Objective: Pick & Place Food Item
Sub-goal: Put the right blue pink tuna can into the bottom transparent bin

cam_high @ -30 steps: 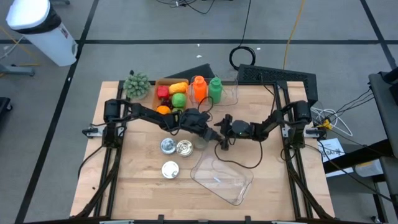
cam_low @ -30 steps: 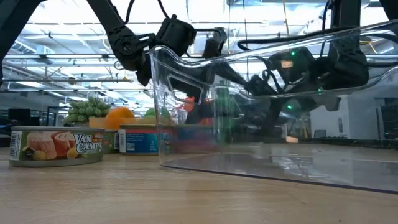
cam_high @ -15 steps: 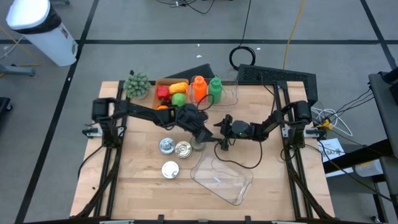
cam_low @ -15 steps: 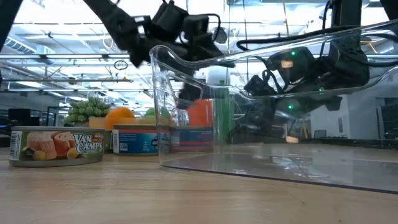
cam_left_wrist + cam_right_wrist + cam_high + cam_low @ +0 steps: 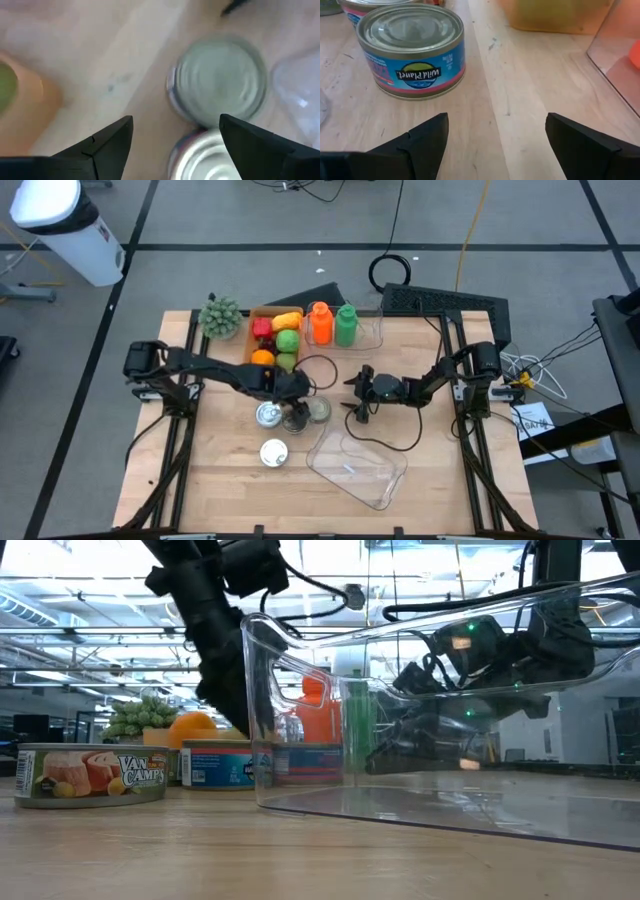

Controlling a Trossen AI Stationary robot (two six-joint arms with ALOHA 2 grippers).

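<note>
Several tuna cans stand upright on the wooden table: one [image 5: 318, 408] in the middle, one [image 5: 268, 415] to its left, one [image 5: 273, 452] nearer the front. My left gripper [image 5: 297, 413] hovers open above them, pointing steeply down; its wrist view shows two can tops [image 5: 217, 80] [image 5: 200, 155] below the gripper [image 5: 175, 142]. My right gripper [image 5: 352, 396] waits open and low just right of the middle can, a Wild Planet can [image 5: 412, 50] ahead of the gripper [image 5: 495, 137]. Neither touches a can.
A clear plastic bin [image 5: 360, 465] lies at the front centre and fills the low view [image 5: 440, 740]. At the back stand a fruit box [image 5: 272, 332], orange [image 5: 320, 321] and green [image 5: 346, 323] bottles, a green broccoli-like bunch [image 5: 220, 315] and another clear plastic bin.
My left gripper has drawn back toward the table's left edge and come down a little, tipping from nearly level to pointing steeply down over the cans. It has stayed open. The middle can, covered by it before, now stands in plain view.
</note>
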